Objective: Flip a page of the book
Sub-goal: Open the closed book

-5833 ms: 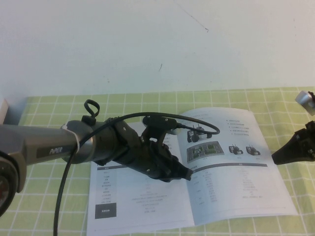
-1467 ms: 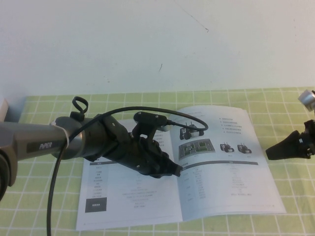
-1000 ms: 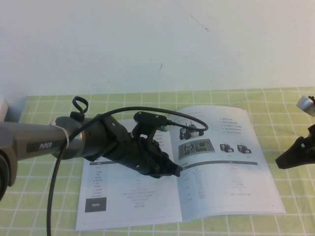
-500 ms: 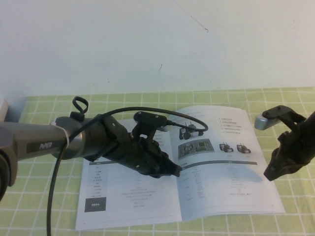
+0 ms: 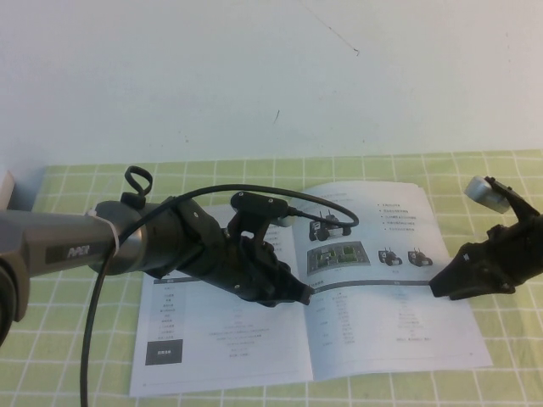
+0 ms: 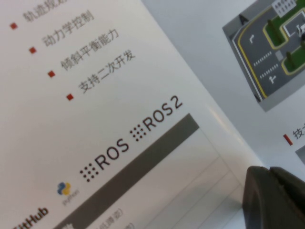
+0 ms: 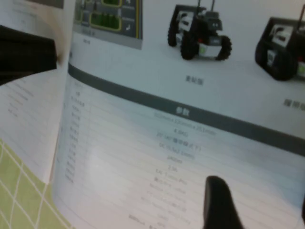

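Note:
The book (image 5: pixel 229 339) lies open and flat on the green checked cloth. Its right-hand page (image 5: pixel 399 322) shows wheeled-robot photos, a green board picture and tables. My left gripper (image 5: pixel 304 294) is shut, its tip down at the spine of the book; the left wrist view shows its dark fingers (image 6: pixel 286 200) together over the printed paper (image 6: pixel 119 95). My right gripper (image 5: pixel 437 287) hovers low over the outer part of the right-hand page (image 7: pixel 190 95). It is open (image 7: pixel 261 210), with one finger (image 7: pixel 219 200) in view, the other at the frame's edge, and nothing between them.
The green checked cloth (image 5: pixel 509 186) covers the table up to a white wall behind. The left arm's black cable (image 5: pixel 254 191) loops above the left-hand page. A pale object (image 5: pixel 7 191) stands at the far left edge.
My right gripper has come in from the right edge over the right-hand page, dropped lower and opened its fingers. The left arm and the book have shifted slightly left.

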`<act>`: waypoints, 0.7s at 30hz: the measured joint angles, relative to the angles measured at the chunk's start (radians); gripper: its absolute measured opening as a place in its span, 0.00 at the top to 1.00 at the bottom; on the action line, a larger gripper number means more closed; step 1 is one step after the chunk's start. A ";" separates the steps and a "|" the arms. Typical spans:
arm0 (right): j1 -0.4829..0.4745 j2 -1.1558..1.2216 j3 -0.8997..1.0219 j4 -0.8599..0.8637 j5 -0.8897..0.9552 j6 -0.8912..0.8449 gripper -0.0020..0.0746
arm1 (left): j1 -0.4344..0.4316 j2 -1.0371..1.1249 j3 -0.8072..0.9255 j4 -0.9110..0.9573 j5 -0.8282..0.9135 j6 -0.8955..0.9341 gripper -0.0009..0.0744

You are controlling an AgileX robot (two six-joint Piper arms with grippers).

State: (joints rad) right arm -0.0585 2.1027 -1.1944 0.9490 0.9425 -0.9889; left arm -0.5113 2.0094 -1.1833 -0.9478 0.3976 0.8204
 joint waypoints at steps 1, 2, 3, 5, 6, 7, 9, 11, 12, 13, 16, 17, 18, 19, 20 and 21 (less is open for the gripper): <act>-0.005 0.000 0.000 0.000 0.005 -0.003 0.50 | 0.000 0.000 0.000 0.001 0.000 0.000 0.99; -0.007 0.000 0.000 -0.005 0.005 -0.004 0.50 | 0.000 0.000 0.000 0.001 0.000 0.000 0.99; -0.007 0.000 0.000 -0.014 0.007 -0.006 0.50 | 0.000 0.000 0.000 0.001 0.000 0.000 0.99; -0.007 -0.004 -0.002 -0.049 0.007 -0.006 0.54 | 0.000 0.000 0.000 0.001 0.000 0.000 0.99; -0.007 -0.006 -0.008 -0.076 0.010 0.004 0.57 | 0.000 0.000 0.000 0.001 0.000 0.000 0.99; -0.007 -0.008 -0.014 -0.107 0.012 0.018 0.59 | 0.000 0.000 0.000 0.001 0.000 0.000 0.99; -0.007 -0.015 -0.023 -0.161 0.014 0.046 0.62 | 0.000 0.000 0.000 0.001 0.000 0.000 0.99; -0.009 -0.017 -0.030 -0.196 0.022 0.057 0.63 | 0.000 0.000 0.000 0.001 0.000 0.000 0.99; -0.009 -0.016 -0.032 -0.204 0.022 0.061 0.63 | 0.000 0.000 0.000 0.001 0.000 0.000 0.99; -0.009 -0.016 -0.032 -0.206 0.025 0.064 0.63 | 0.000 0.000 0.000 0.001 0.000 0.000 0.99; -0.009 -0.016 -0.032 -0.203 0.026 0.066 0.63 | 0.000 0.000 0.000 0.001 0.000 0.000 0.99; -0.009 -0.016 -0.032 -0.200 0.028 0.061 0.63 | 0.000 0.000 0.000 0.001 0.000 0.000 0.99; -0.009 -0.016 -0.032 -0.193 0.030 0.055 0.63 | 0.000 0.000 0.000 0.001 0.000 0.000 0.99; -0.009 -0.016 -0.032 -0.183 0.033 0.046 0.63 | 0.000 0.000 0.000 0.001 0.000 0.000 0.99; -0.009 -0.016 -0.032 -0.169 0.038 0.039 0.63 | 0.000 0.000 0.000 0.001 0.000 0.000 0.99; -0.009 -0.016 -0.032 -0.157 0.040 0.034 0.63 | 0.000 0.000 0.000 0.001 0.000 0.000 0.99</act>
State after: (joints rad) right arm -0.0675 2.0864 -1.2263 0.7919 0.9827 -0.9552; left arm -0.5113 2.0094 -1.1833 -0.9471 0.3976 0.8204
